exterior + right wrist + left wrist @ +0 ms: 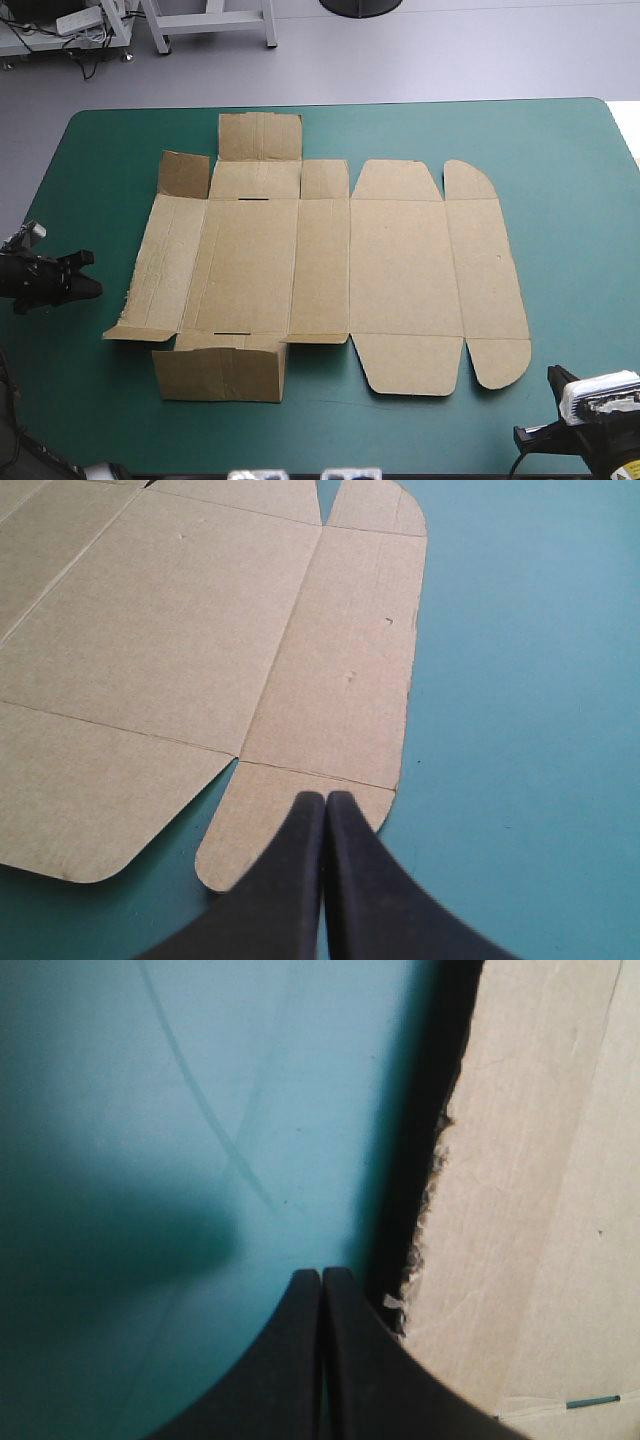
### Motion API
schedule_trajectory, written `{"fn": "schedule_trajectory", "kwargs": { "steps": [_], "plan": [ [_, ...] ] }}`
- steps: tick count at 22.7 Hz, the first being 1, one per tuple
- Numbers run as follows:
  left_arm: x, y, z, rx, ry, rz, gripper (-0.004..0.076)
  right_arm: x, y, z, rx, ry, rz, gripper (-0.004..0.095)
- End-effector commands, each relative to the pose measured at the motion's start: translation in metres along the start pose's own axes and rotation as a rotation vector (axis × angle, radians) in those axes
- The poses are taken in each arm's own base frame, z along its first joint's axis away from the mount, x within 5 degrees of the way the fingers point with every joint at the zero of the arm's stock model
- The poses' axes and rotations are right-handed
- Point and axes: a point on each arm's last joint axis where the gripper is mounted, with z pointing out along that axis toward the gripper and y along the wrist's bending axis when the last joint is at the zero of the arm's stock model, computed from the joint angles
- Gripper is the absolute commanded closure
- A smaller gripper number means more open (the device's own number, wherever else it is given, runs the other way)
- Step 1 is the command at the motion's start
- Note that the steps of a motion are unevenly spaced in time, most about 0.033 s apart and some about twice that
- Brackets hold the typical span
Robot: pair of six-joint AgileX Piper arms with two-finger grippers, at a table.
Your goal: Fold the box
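While the box (380,270) lay long across the frame, the closed left claw (322,1275) sat by its left end, the closed right claw (325,798) lower right.

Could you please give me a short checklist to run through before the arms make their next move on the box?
1. The flat brown cardboard box sheet lies wholly on the teal-green table cover: ok.
2. Nothing rests on the sheet: ok.
3. The left gripper is shut and empty, beside the sheet's ragged left edge: ok.
4. The right gripper is shut and empty, at the rounded near-right flap: ok.
5. Black fingers opened, ready for a grasp: not ok, both pairs are shut.
6. The left gripper is clear of the board's edge: ok.
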Motion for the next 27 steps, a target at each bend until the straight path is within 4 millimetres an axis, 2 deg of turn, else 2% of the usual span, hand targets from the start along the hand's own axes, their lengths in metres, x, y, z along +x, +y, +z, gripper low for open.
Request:
{"fn": "schedule_trajectory", "kwargs": {
  "steps": [1,6,9,12,13,17,22,25,27],
  "plan": [
    [-0.005,-0.011,-0.011,0.054,-0.027,0.010,0.0733,-0.011,-0.001,-0.003,0.014,-0.069,0.001,0.0921],
    [-0.002,-0.010,-0.006,0.091,0.028,0.007,0.0696,-0.011,-0.003,-0.003,0.028,-0.064,0.001,0.0921],
    [-0.002,-0.011,-0.004,0.126,0.042,-0.004,0.0605,-0.010,-0.003,-0.003,0.027,-0.057,0.005,0.0921],
    [-0.006,-0.015,-0.002,0.189,0.009,-0.032,0.0468,-0.008,-0.002,-0.003,0.022,-0.038,0.006,0.0921],
    [-0.007,-0.017,-0.001,0.196,0.010,-0.029,0.0446,-0.008,-0.002,-0.003,0.024,-0.038,0.004,0.0921],
    [-0.010,-0.034,0.012,0.232,0.039,0.004,0.0437,-0.008,-0.002,-0.003,0.024,-0.038,0.004,0.0921],
    [-0.009,-0.056,0.044,0.244,0.154,0.068,0.0437,-0.008,-0.002,-0.003,0.024,-0.038,0.004,0.0921],
    [-0.007,-0.060,0.051,0.230,0.189,0.090,0.0437,-0.008,-0.002,-0.003,0.024,-0.038,0.004,0.0921],
    [-0.007,-0.060,0.051,0.226,0.194,0.043,0.0438,-0.008,-0.002,-0.003,0.024,-0.038,0.004,0.0921]
  ]
}}
